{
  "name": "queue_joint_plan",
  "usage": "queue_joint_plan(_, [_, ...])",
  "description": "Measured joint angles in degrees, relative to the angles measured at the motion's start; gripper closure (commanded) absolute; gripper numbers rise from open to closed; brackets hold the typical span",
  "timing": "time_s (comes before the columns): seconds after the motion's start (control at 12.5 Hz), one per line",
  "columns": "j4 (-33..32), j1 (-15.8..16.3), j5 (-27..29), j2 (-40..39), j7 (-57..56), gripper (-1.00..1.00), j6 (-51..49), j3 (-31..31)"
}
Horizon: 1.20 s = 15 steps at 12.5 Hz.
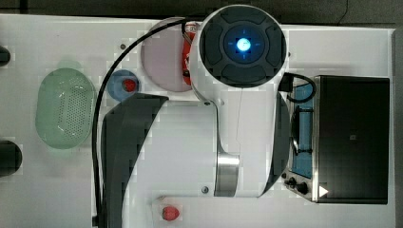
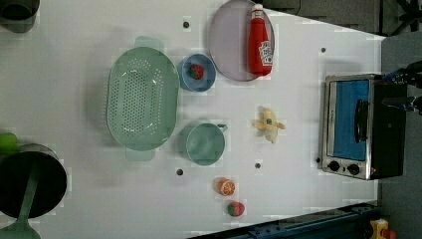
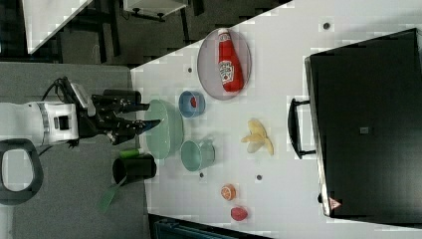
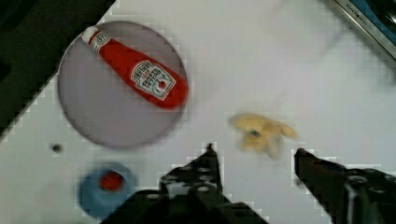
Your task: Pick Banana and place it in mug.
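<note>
Banana is lying on the white table, and we are seeing it between the mug and the toaster oven in the left view. We are holding our gripper spread wide with nothing in it, up above the table.

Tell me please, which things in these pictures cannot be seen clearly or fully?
- Top view: the arm covers the table's middle, and half of the ketchup bottle.
- Right view: the oven shows its dark top, so its front is hidden.
- Wrist view: the banana is blurred; the claw stands open, its fingers cut by the edge.
- Left view: the mug handle is small.
</note>
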<state>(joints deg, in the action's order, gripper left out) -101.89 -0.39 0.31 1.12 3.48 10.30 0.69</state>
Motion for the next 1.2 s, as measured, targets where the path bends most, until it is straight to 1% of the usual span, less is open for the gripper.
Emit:
queue_joint_plan(0.08, [-2.8,0.36,0.25,2.83,0.0,-0.59,-5.39,0.76])
queue_joint_plan(0.16, [-6.83,0.04,0.38,7.23,0.0,-0.81,-8.77,1.2])
queue_joint_plan(0.24, [-8.84,-0.19,-0.59,11.17,0.0,-1.0,-9.71,1.67])
queue_joint_plan(0.32, [-9.4,0.14,-1.59,14.21,0.0,-1.0,-9.1,2.8])
queue_joint_plan(0.48, [-9.4,-1.65,-1.43,17.72,0.0,-1.0,-7.85,2.76])
queue_joint_plan(0.56, [-9.34,-1.86,-2.17,18.17,0.0,-1.0,-6.76,2.75])
queue_joint_plan(0.72, [-10.69,-0.76,-1.87,17.36,0.0,-1.0,-3.69,3.69])
queue_joint_plan(0.88, [-16.17,0.07,-1.39,15.44,-0.01,-1.0,3.98,3.62])
queue_joint_plan(0.96, [-18.86,0.6,-0.88,13.18,-0.37,-1.0,6.93,3.73])
queue_joint_plan(1.2, [-29.71,0.26,-0.65,5.39,-3.33,-1.0,20.98,1.62])
